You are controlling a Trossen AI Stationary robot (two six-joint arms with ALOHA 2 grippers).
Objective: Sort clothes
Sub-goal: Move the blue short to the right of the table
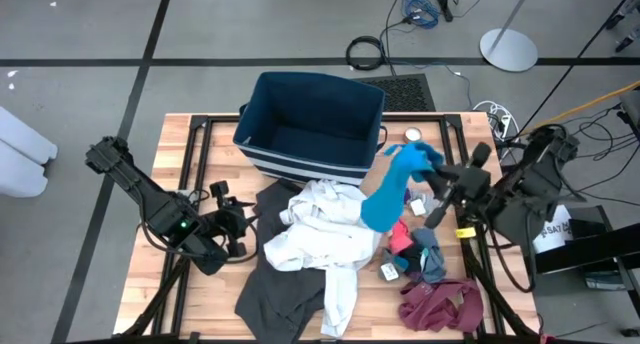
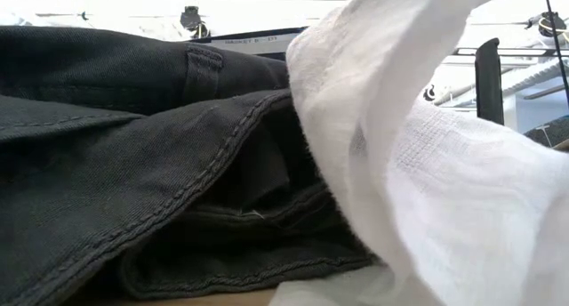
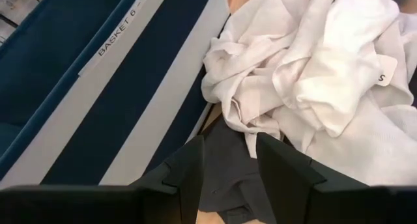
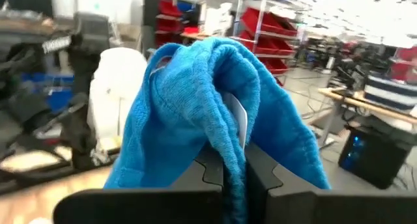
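I see the bright blue top [image 1: 392, 189] dangling off the desk [image 1: 180, 134] near its right edge, beside the bin [image 1: 310, 124], pinched in my right gripper [image 1: 432, 172], whose fingers are closed on it. The white top [image 1: 320, 234] and dark grey garment [image 1: 280, 299] lie mid-desk, where my left gripper [image 1: 243, 229] sits partly open, holding nothing.

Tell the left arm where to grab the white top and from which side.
Grip a raised fold on the white top's near edge, coming in low from the left gripper's side. The cloth lies bunched in ridges there, so open jaws can likely pinch one without catching the dark grey garment beneath.
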